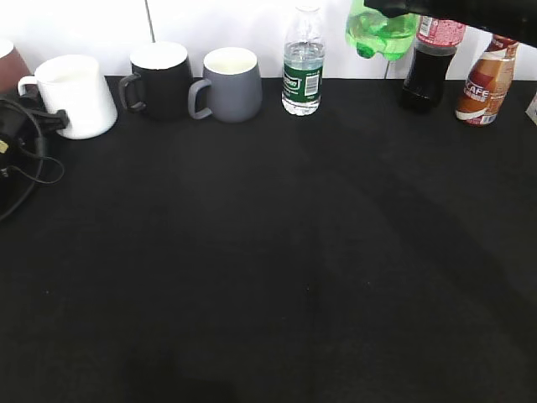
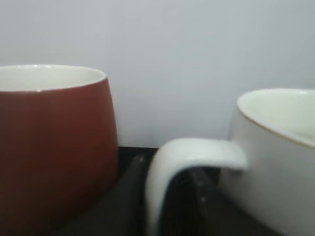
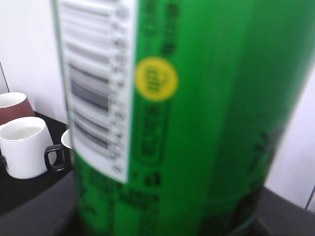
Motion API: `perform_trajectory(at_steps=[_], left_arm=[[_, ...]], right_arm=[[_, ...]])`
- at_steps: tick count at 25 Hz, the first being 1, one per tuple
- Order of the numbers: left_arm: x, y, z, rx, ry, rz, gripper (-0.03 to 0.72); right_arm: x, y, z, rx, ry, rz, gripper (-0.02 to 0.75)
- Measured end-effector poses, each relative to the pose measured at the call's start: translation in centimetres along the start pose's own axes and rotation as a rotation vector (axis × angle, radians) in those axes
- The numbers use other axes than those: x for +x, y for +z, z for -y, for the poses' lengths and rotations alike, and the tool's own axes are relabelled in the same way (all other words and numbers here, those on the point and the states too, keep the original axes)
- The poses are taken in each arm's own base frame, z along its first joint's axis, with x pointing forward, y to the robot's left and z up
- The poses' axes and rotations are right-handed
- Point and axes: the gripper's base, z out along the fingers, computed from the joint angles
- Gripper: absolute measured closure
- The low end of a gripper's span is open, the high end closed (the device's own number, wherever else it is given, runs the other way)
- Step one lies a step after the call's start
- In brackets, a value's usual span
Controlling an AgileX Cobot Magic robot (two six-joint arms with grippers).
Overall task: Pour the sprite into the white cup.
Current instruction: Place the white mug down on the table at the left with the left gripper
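The white cup stands at the far left of the black table; it also shows in the left wrist view and small in the right wrist view. My left gripper has its dark fingers on either side of the cup's loop handle, opening to release it. The sprite hangs raised off the table at the top of the exterior view, with only its lobed base visible. Its green label and barcode fill the right wrist view. My right gripper holds it; the jaws are mostly hidden.
A black mug, a grey mug and a clear water bottle line the back edge. A cola bottle and a brown coffee bottle stand at the back right. A red-brown mug stands left of the white cup.
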Motion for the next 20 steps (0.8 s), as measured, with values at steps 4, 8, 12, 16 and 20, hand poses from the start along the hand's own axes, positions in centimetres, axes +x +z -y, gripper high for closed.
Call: perform_trajectory(at_steps=[4, 8, 12, 16, 20], left_arm=[[0.0, -0.4, -1.4, -0.006, 0.010, -0.005, 0.300], [0.4, -2.2, -1.8, -0.014, 0.000, -0.022, 0.295], [-0.4, -2.5, -1.5, 0.018, 0.014, -0.041, 0.295], [-0.6, -2.7, -1.3, 0.059, 0.032, -0.073, 0.295], [-0.7, -4.0, -0.9, 0.080, 0.035, -0.106, 0.295]], right_arm=[[0.0, 0.0, 0.0, -0.004, -0.009, -0.001, 0.351], [0.0, 0.0, 0.0, -0.005, -0.011, -0.002, 0.351], [0.0, 0.0, 0.0, -0.005, -0.011, -0.002, 0.351], [0.0, 0.0, 0.0, -0.005, -0.011, -0.002, 0.351], [0.0, 0.0, 0.0, -0.005, -0.011, -0.002, 0.351]])
